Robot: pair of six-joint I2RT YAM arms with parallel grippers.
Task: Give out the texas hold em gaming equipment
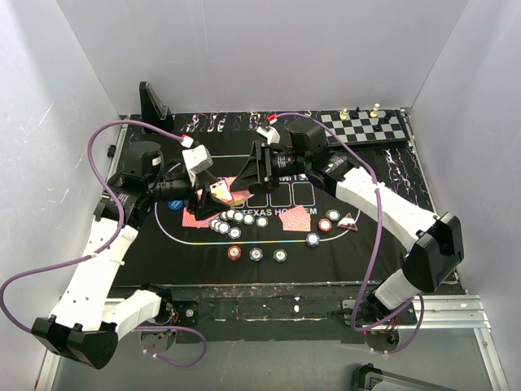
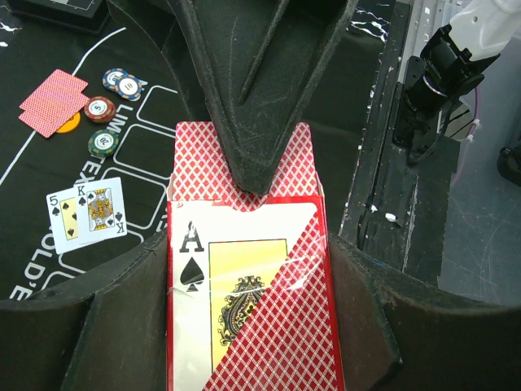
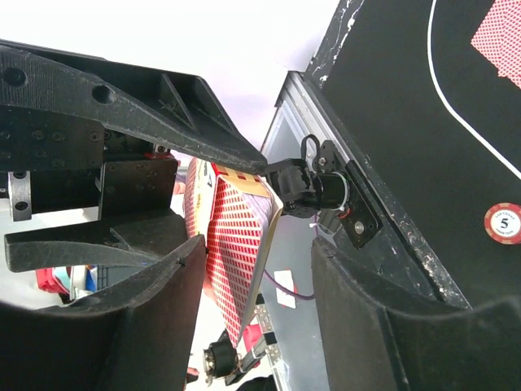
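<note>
My left gripper (image 1: 213,191) is shut on a red-patterned card box (image 2: 269,342) with an ace of spades printed on it, held above the mat; the left wrist view shows its jaws (image 2: 252,297) clamping the box's sides. My right gripper (image 1: 246,176) is open, and one of its fingers (image 2: 252,98) points at the box's top flap. In the right wrist view the box (image 3: 236,244), flap open, sits between the spread right jaws (image 3: 256,318). Face-down cards (image 1: 295,220) and several chips (image 1: 236,217) lie on the mat. A face-up 5 and king (image 2: 85,213) lie near the box.
The black felt mat (image 1: 203,244) covers the table. A chessboard (image 1: 364,126) with pieces stands at the back right. A dark triangular marker (image 1: 348,218) lies right of the chips. A black stand (image 1: 153,104) is at the back left. Purple cables loop beside both arms.
</note>
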